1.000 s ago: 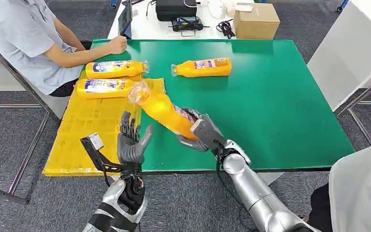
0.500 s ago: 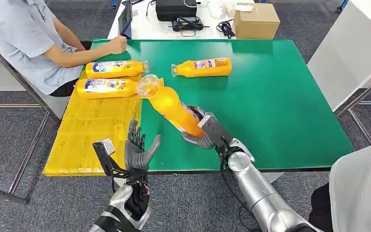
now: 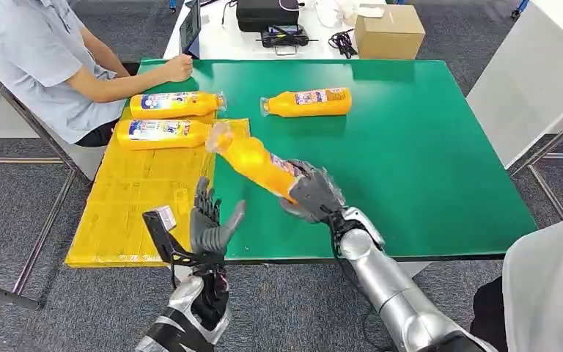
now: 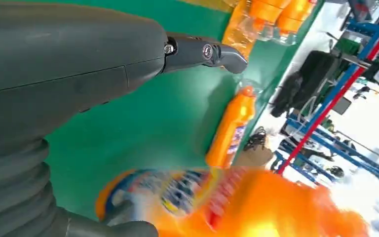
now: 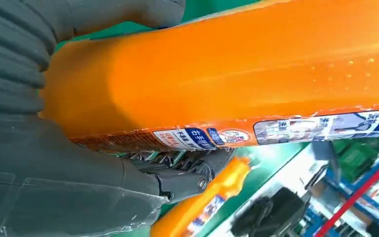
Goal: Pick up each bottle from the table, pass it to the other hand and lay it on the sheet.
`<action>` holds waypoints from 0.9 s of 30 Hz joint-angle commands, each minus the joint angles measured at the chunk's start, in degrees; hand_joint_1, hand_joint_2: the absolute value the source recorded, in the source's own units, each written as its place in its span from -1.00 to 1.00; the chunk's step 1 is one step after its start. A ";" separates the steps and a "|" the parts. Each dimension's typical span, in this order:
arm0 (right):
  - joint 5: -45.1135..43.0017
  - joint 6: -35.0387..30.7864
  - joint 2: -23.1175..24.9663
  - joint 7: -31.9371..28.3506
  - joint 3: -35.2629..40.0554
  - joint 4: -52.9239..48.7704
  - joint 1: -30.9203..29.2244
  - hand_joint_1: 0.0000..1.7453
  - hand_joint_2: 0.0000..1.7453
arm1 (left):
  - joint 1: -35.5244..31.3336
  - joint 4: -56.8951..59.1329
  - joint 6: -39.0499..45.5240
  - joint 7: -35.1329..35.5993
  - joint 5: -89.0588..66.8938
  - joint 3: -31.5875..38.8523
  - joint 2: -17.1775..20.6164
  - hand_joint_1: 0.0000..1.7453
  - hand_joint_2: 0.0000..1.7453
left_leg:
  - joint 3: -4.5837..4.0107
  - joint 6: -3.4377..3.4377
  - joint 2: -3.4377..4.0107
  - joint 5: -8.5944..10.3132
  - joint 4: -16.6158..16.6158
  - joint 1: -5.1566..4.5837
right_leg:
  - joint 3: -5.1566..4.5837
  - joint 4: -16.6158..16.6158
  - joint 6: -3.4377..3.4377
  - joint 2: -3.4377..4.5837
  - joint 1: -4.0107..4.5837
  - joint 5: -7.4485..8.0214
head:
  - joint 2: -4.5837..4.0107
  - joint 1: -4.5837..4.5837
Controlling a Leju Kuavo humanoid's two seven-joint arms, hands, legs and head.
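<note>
Green surface (image 3: 425, 169), smooth and matte, is carrying a crinkled yellow sheet (image 3: 132, 213) along its left edge, where two orange bottles (image 3: 163, 133) are already lying flat, with a third bottle (image 3: 306, 102) resting well apart on bare green. Held bottle (image 3: 253, 161), glossy orange plastic with a printed label and a clear neck, is being gripped at its base by the right robot hand (image 3: 310, 196), its long axis slanting up and leftward over the sheet's edge. Left robot hand (image 3: 211, 226) is waiting empty with fingers spread, just below and left of the bottle's body, so it appears the nearer receiver.
</note>
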 commanded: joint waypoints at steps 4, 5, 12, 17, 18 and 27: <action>2.64 -2.03 0.51 1.46 3.51 6.53 -4.20 1.00 1.00 | -0.79 -4.02 -1.26 2.53 1.62 -0.25 0.64 -1.00 1.00 | 0.17 -0.07 0.08 -0.06 -0.02 0.01 | 0.12 0.01 -0.10 0.06 0.02 -0.05 | 0.00 -0.02; 3.18 -2.43 0.50 1.36 3.40 6.55 -4.18 1.00 1.00 | -0.82 -3.95 -1.60 2.95 1.93 -0.45 0.68 -1.00 1.00 | 0.26 -0.08 0.06 -0.09 0.00 0.03 | 0.23 -0.01 -0.12 0.04 0.04 -0.07 | 0.00 0.00; 5.06 -4.25 1.07 1.05 3.36 6.24 -3.91 1.00 1.00 | -1.11 -2.72 -3.86 5.43 4.88 -0.05 0.46 -1.00 1.00 | 0.18 -0.07 0.05 -0.06 -0.01 0.02 | 0.16 0.00 -0.12 0.02 0.02 -0.06 | 0.00 -0.02; 8.91 -8.78 1.54 0.16 4.32 4.14 -2.93 1.00 1.00 | -1.37 -2.06 -6.51 7.15 7.37 -0.31 0.39 -1.00 1.00 | 0.08 -0.05 0.04 -0.01 -0.03 0.01 | 0.05 -0.02 -0.08 0.01 0.02 -0.02 | 0.00 -0.02; 9.82 -9.92 1.78 0.38 4.25 3.87 -2.81 1.00 1.00 | -1.47 -2.14 -6.80 6.96 6.99 -1.16 0.45 -1.00 1.00 | 0.18 -0.07 0.05 -0.07 -0.01 0.02 | 0.15 -0.01 -0.11 0.02 0.03 -0.06 | 0.00 -0.02; 16.52 -15.29 3.28 3.67 6.26 2.56 -3.79 1.00 1.00 | -1.85 -0.96 -7.96 5.93 9.54 1.01 0.15 -1.00 1.00 | 0.27 -0.09 0.05 -0.10 0.00 0.04 | 0.23 0.00 -0.15 0.01 0.05 -0.10 | 0.00 -0.02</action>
